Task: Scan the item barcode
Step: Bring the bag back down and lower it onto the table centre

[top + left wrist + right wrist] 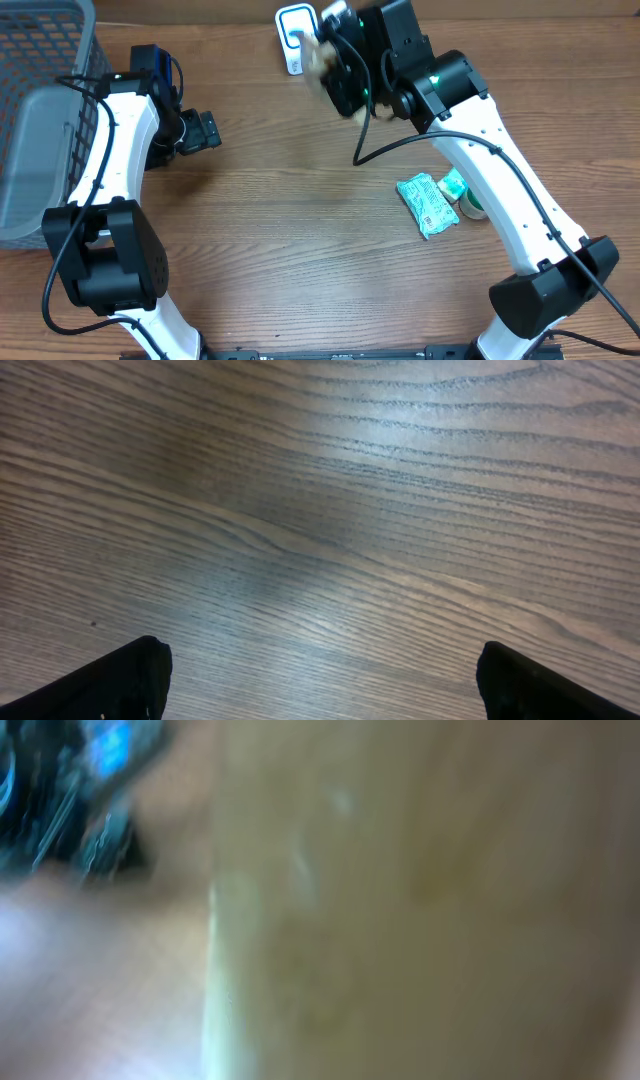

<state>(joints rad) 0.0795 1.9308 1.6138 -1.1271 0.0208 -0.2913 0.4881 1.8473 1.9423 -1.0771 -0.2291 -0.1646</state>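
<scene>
A tan, blurred item [320, 62] hangs above the table at the back, right next to the white barcode scanner [294, 36]. My right gripper [338, 62] is shut on the item. In the right wrist view the tan item [420, 900] fills about the right two thirds of the picture and hides the fingers. My left gripper [205, 130] stands at the left, far from the item. In the left wrist view its gripper [320, 690] is open, both black fingertips [112, 685] wide apart over bare wood.
A grey wire basket [40, 60] stands at the left edge. A green packet [428, 203] and a small green and white roll [470, 196] lie on the wooden table [290, 240] at the right, beside the right arm.
</scene>
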